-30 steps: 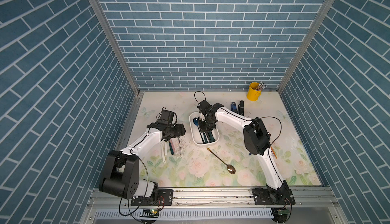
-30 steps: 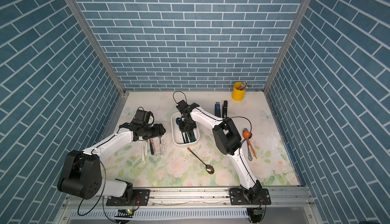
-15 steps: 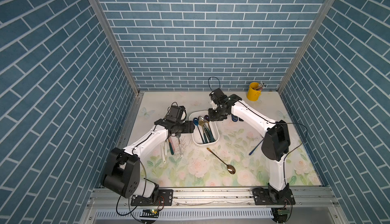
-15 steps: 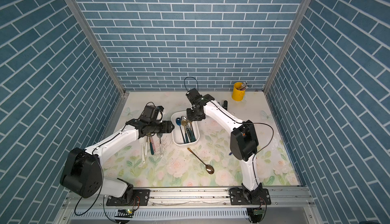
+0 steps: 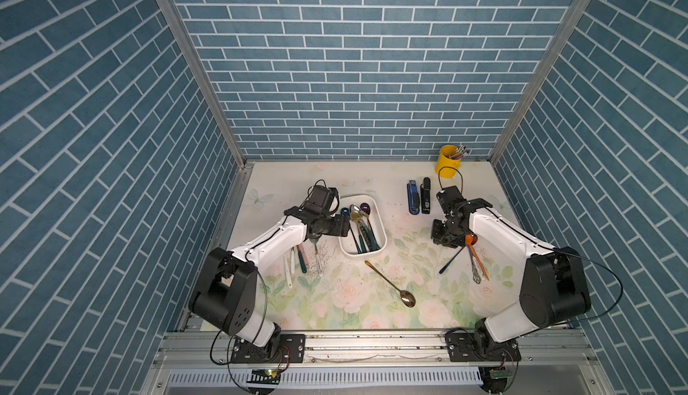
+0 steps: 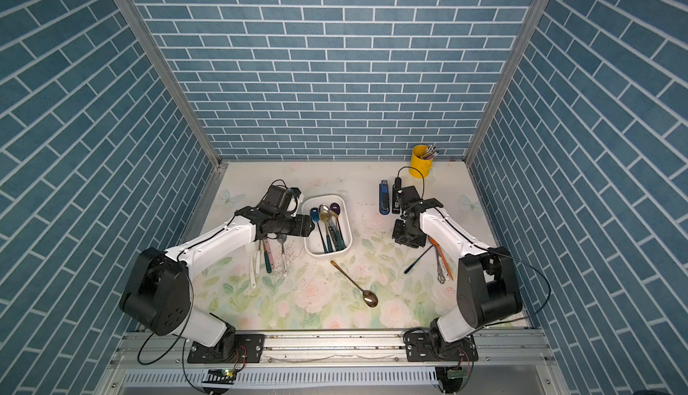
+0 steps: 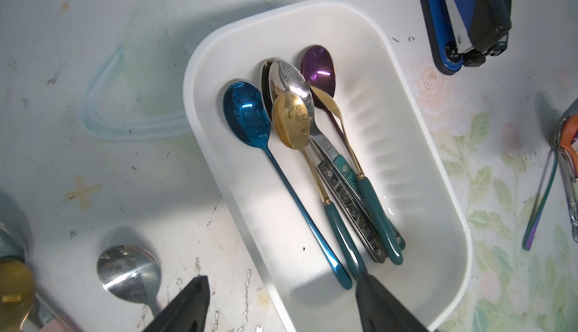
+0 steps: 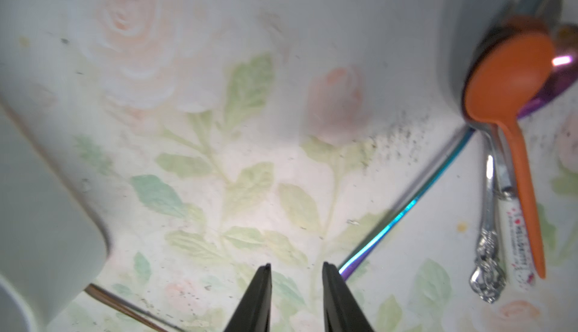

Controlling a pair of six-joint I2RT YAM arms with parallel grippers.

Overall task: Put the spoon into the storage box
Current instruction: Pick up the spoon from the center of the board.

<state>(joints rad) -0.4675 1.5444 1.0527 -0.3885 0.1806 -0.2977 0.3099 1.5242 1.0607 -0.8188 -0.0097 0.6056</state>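
Note:
The white storage box (image 5: 383, 233) (image 6: 349, 231) (image 7: 200, 102) holds several spoons, among them a blue spoon (image 7: 250, 117) and a gold-bowled spoon (image 7: 292, 120). My left gripper (image 5: 344, 224) (image 7: 281, 280) hovers open over the box's left rim, one finger outside and one inside, holding nothing. A gold spoon (image 5: 389, 283) (image 6: 353, 280) lies loose on the mat in front of the box. My right gripper (image 5: 443, 239) (image 8: 296, 265) hangs over bare mat right of the box, open by a narrow gap, empty, beside an orange spoon (image 5: 470, 240) (image 8: 506, 73) and an iridescent spoon (image 8: 406, 208).
More spoons (image 5: 302, 260) lie under the left arm. Two staplers (image 5: 419, 196) sit behind the right gripper, and a yellow cup (image 5: 448, 160) of utensils stands at the back right. An ornate silver spoon (image 8: 488, 252) lies beside the orange one.
The right arm has swung from over the box to the right, ending by the orange spoon. The left gripper moved from the left spoon pile to the box's left rim.

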